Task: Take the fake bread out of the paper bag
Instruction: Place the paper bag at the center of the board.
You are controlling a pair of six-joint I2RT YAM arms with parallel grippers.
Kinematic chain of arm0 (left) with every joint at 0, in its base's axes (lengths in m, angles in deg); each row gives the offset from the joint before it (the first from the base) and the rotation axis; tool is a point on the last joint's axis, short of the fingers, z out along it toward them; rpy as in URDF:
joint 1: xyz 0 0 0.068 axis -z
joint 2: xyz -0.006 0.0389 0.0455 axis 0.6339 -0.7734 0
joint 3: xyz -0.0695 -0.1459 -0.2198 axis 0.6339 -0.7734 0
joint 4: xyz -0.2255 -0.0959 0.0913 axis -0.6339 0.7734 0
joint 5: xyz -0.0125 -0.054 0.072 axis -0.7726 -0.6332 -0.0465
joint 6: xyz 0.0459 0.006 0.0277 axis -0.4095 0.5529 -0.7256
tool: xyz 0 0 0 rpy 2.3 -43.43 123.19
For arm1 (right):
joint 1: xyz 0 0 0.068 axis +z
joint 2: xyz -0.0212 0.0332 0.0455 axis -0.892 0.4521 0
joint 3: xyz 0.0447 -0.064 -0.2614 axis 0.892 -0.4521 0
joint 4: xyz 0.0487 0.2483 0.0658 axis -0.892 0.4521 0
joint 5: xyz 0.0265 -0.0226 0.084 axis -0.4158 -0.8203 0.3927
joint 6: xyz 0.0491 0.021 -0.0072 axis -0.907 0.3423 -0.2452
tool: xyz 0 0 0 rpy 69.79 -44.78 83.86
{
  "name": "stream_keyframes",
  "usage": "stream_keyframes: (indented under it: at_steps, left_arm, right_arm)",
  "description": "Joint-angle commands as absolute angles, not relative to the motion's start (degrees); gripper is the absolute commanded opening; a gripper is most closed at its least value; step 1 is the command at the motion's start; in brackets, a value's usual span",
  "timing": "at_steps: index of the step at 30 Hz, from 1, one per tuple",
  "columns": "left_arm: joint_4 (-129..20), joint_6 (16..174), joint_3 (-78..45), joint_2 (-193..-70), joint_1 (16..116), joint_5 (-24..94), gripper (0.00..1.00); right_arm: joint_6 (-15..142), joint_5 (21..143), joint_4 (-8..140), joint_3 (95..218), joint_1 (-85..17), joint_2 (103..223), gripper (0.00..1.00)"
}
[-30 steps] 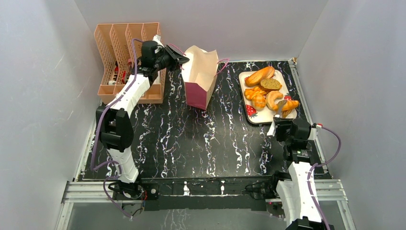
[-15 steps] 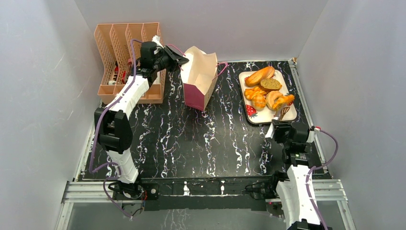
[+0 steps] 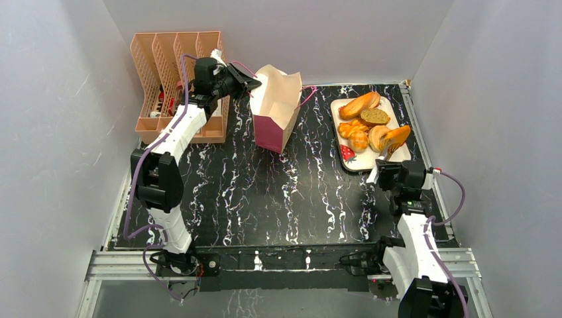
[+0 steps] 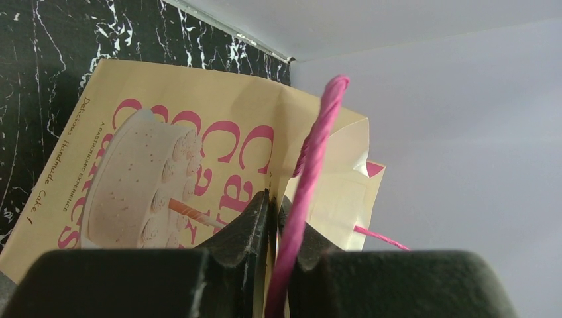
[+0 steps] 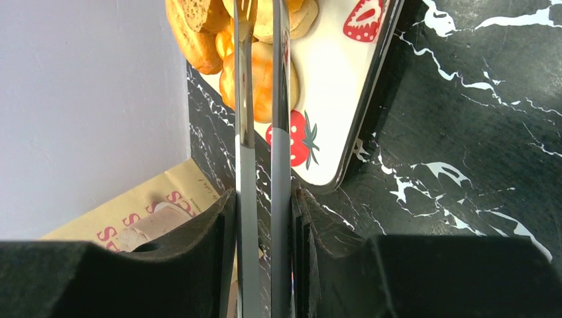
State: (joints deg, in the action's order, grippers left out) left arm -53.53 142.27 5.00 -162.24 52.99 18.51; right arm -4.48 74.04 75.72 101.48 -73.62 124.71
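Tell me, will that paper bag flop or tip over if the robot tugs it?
Probably tippy: the paper bag stands tall on a narrow base, leaning a bit, with the left gripper pinching its top edge. Its creased, bent rim suggests thin paper that would likely buckle rather than stay stiff.

Depths of paper bag (image 3: 275, 109) unseen; tips of tongs (image 5: 280, 165) past right-wrist top edge

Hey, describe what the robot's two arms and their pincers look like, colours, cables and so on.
The left arm and right arm have white links joined by chunky black joints. A purple cable loops loosely along each arm. The left pincer and right pincer are black, each with two blunt fingers faced in what looks like dark foam padding. No markings show.
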Motion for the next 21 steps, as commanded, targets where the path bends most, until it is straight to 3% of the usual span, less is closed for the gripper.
stream_keyframes:
  at_steps: [1, 21]
  left_arm:
    - [-52.9, 142.1, 7.2, -160.0, 52.7, 17.6, 0.08]
    - [-53.1, 142.5, 7.0, -159.7, 52.7, 18.2, 0.08]
  right_arm:
    - [-3.7, 71.2, 71.7, 106.4, -73.6, 126.9, 0.23]
    - [-1.4, 72.9, 73.4, 110.2, -73.6, 124.3, 0.25]
